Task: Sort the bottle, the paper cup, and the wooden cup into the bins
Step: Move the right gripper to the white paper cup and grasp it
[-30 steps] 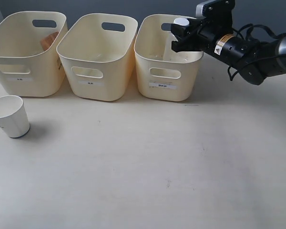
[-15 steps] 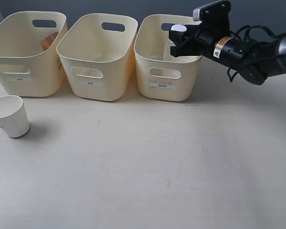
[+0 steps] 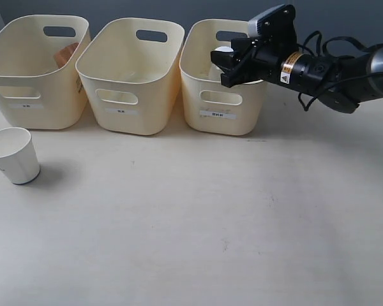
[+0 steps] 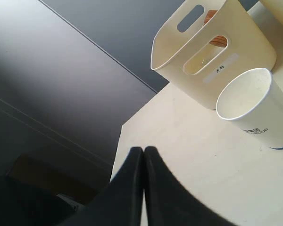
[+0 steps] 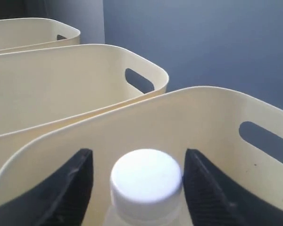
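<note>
1. Letting go of the bottle's neck, the right gripper (image 3: 233, 62) hangs over the open top of the bin (image 3: 226, 95) nearest the desk's right edge. Both fingers sit on either side of the bottle just below the white screw cap (image 5: 146, 181), loose around it.
2. In the right wrist view the cap lies between the two dark fingers (image 5: 66, 188), inside the rim line of that bin (the clear body below the cap is barely visible).
3. The three cream bins stand in a row along the far edge of the desk (image 3: 242, 223), each just beside the next, labels facing the near edge.
4. The middle bin (image 3: 131, 76) shows no contents from this angle.
5. The bin (image 3: 35, 70) nearest the far left corner holds a brown wooden object (image 3: 65, 54), partly seen through the handle cut-out; whether it is the wooden cup cannot be confirmed.
6. The paper cup (image 3: 14, 155) stands upright near the left edge of the desk, in front of the left-hand bin and apart from it.
7. The left gripper (image 4: 142, 157) has its two dark fingers pressed together with nothing between them. It sits near the paper cup (image 4: 254, 106), not touching it.
</note>
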Action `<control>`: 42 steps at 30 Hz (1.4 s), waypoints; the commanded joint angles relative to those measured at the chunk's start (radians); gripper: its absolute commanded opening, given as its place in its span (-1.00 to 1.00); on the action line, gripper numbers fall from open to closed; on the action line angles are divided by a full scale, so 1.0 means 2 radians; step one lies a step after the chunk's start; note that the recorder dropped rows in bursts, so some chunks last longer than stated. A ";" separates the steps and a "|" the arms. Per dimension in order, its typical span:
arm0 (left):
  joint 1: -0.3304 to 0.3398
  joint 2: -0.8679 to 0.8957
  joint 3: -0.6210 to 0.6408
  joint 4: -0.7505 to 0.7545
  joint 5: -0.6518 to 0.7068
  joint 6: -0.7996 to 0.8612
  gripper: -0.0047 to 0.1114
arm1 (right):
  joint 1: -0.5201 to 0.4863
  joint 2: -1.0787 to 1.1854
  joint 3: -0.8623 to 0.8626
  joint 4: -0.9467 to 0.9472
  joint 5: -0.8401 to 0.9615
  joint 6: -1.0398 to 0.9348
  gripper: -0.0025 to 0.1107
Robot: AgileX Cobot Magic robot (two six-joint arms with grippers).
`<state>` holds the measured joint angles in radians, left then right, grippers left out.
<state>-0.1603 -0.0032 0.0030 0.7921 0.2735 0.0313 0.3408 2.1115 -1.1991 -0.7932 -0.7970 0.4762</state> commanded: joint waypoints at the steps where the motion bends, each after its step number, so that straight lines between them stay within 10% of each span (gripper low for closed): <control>1: 0.000 0.002 -0.001 0.001 -0.004 -0.001 -0.92 | -0.001 -0.027 -0.002 -0.009 -0.028 0.007 0.02; 11: 0.000 0.002 -0.001 0.001 -0.004 -0.001 -0.92 | 0.031 -0.162 -0.002 -0.172 -0.009 0.112 0.02; 26: 0.000 0.002 -0.001 0.001 -0.004 -0.001 -0.92 | 0.249 -0.123 -0.123 -0.476 0.111 0.232 0.02; 42: 0.000 0.002 -0.001 0.001 -0.004 -0.001 -0.92 | 0.326 0.060 -0.259 -0.476 0.137 0.164 0.02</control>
<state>-0.1603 -0.0032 0.0030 0.7921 0.2735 0.0313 0.9675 2.2016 -1.6952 -1.7445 -0.5508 0.8410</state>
